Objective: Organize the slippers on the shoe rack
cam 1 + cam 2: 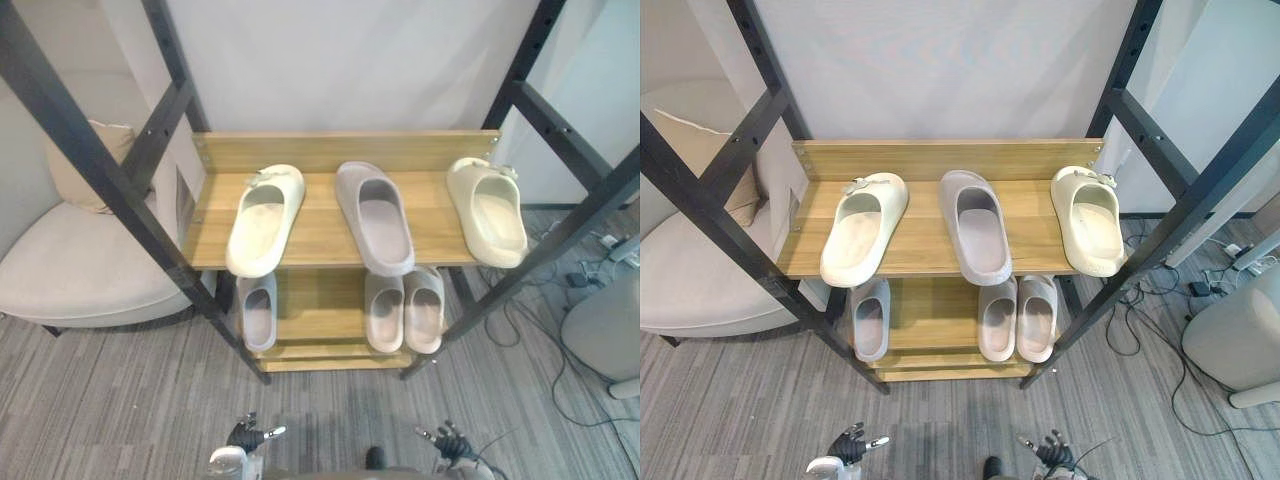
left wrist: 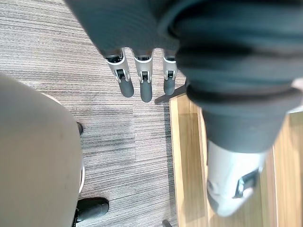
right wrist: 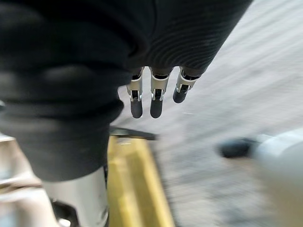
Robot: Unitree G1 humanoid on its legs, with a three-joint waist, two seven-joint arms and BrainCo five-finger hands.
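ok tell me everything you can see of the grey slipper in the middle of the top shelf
The pale grey moulded foam-looking slipper is one matte piece: a broad closed band over the toe, open heel, smooth sunken footbed. It lies sole down on the light wooden top shelf, toe towards the back board, turned slightly, heel just overhanging the front edge. It sits between a left cream moulded slipper and a right cream moulded slipper, touching neither.
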